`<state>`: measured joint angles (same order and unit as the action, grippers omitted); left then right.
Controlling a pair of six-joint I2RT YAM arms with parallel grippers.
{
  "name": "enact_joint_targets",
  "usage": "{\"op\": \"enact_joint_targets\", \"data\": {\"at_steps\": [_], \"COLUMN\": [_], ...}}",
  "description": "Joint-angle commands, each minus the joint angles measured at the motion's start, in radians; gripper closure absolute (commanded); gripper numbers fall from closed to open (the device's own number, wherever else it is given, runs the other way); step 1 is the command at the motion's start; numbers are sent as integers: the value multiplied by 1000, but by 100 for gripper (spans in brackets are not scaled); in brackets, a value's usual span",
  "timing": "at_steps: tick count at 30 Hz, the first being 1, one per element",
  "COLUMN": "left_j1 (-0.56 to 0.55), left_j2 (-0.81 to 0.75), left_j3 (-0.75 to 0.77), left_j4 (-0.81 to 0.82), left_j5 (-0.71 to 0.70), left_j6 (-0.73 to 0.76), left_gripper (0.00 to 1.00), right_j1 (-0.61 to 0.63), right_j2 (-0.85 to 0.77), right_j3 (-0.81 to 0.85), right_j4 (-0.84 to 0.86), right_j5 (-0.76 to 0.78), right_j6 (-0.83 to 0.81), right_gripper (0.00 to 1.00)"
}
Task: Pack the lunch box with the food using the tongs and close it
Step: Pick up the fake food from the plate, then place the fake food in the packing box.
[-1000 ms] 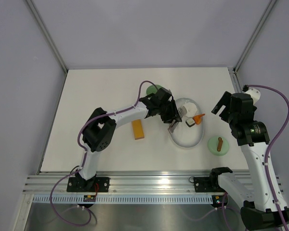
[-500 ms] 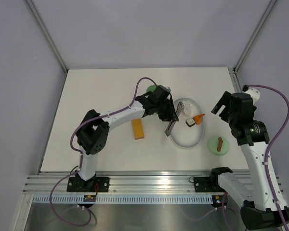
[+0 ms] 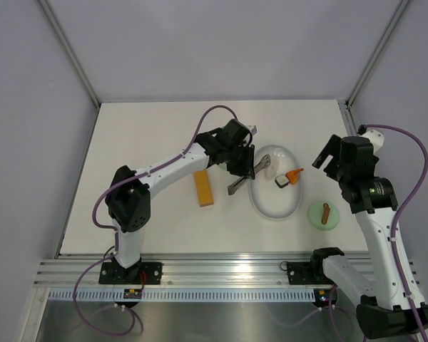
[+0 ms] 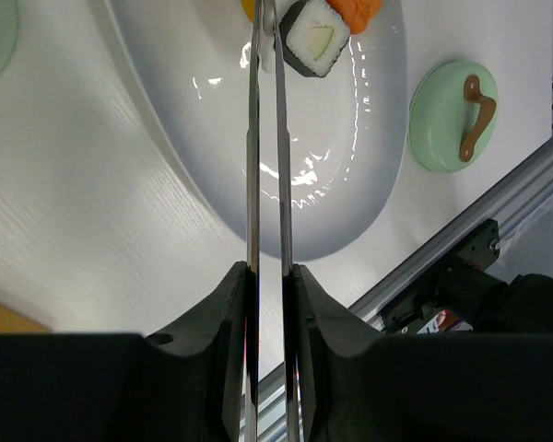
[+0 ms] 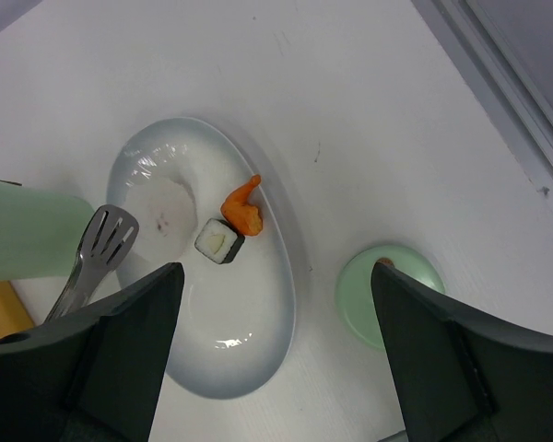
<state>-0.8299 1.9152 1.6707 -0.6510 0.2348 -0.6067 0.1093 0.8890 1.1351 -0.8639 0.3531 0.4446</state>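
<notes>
Now, left hand (image 4: 265,276) tight on the tongs (image 4: 253,166) over the plate (image 5: 249,322), right hand (image 5: 275,276) wide open.

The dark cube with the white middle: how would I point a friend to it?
Find the white oval plate right of the table's middle. Two small pieces sit together near its far right rim. The cube, dark outside with a pale centre, lies left of the all-orange piece.

Legible text, labels, brands, numbers, signs: none in any view. Small dark tag (image 3: 133,292) below the metal rail (image 3: 221,274), 6 o'clock in the top view: markings too small to read.
</notes>
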Motion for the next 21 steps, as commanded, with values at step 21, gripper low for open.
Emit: {"op": "enact_joint_targets", "data": {"at_steps": [21], "left_j1": [-34], "left_j2": [-208], "left_j3": [342], "left_j4": [-375], "left_j5": [-395], "left_j6": [513], "left_gripper": [100], "right_j1": [-3], "right_j2": [-1], "right_j3": [11], "right_j4": [31], "right_j5": [-19], "right_j6": [5], "right_gripper": [10]}}
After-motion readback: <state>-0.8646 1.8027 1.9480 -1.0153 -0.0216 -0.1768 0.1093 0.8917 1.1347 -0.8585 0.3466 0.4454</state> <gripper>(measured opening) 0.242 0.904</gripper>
